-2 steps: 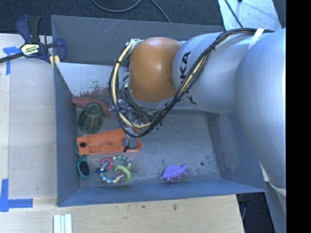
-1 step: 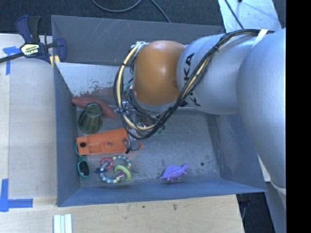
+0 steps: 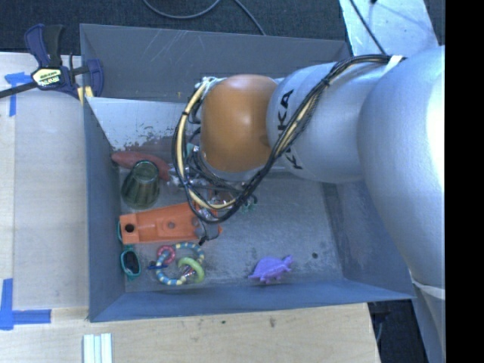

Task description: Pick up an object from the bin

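Gripper (image 3: 206,216) is low in the bin (image 3: 99,225), left side, at the orange plastic block (image 3: 160,224), near the green cup (image 3: 141,184). Can't tell the jaw state, the wrist hides it.

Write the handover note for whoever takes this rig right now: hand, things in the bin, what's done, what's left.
Hand: down in the left half of the bin, mostly hidden under the wrist. Its state cannot be told, and no held thing can be seen.
Things: the orange block is right beside the hand, to its left. The dark green cup is farther up the view, the coloured ring toy is nearer the front wall, and the purple toy figure lies apart.
Done: the reach into the bin.
Left: grasp one thing and lift it out.
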